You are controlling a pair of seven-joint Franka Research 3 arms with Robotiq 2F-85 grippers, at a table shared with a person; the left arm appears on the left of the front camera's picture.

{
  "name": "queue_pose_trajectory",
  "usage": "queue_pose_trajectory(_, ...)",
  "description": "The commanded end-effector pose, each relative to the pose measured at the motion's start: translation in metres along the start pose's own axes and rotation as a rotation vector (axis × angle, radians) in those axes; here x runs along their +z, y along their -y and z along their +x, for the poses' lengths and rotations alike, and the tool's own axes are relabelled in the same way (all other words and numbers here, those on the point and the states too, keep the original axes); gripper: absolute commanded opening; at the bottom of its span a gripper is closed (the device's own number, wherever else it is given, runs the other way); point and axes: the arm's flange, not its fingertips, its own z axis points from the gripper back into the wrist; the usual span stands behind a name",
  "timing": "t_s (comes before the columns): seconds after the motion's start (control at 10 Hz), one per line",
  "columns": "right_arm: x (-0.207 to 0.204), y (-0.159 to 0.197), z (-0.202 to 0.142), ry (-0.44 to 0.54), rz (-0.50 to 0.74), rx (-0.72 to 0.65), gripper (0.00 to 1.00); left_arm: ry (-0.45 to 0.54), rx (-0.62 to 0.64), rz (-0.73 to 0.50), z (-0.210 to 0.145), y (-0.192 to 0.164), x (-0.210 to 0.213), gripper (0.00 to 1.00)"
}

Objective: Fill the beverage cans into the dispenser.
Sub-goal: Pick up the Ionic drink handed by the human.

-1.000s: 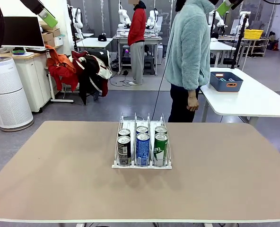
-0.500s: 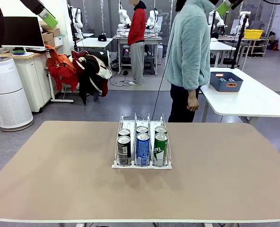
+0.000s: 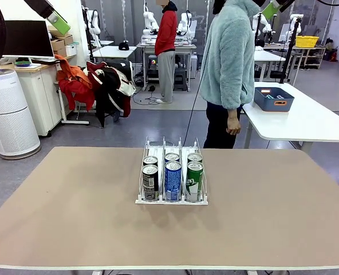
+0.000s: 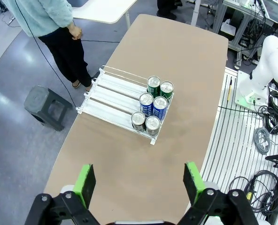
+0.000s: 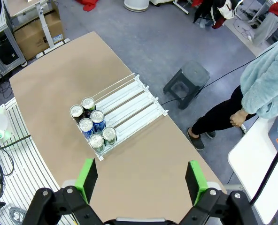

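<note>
Dispenser [image 3: 164, 146] centred on the table [image 3: 72, 217], six beverage cans [image 3: 173, 180] upright at the rack's robot-side end.
Your left gripper [image 4: 139, 171] and right gripper [image 5: 140, 168] hang high, jaws wide and empty; descend carelessly and you risk toppling those slim cans.

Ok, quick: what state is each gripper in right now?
Left gripper: open, holding nothing.
Right gripper: open, holding nothing.
</note>
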Motion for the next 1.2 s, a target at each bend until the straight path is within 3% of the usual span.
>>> queue_pose_trajectory(0.0,-0.0005,-0.0009,-0.0005,-0.004,0.000,0.006,1.00,-0.007,0.003,0.017,0.0000,-0.0004,0.0008,1.00)
queue_pose_trajectory(1.1,-0.0005,-0.0009,-0.0005,-0.004,0.000,0.006,1.00,-0.007,0.003,0.017,0.0000,-0.0004,0.0008,1.00)
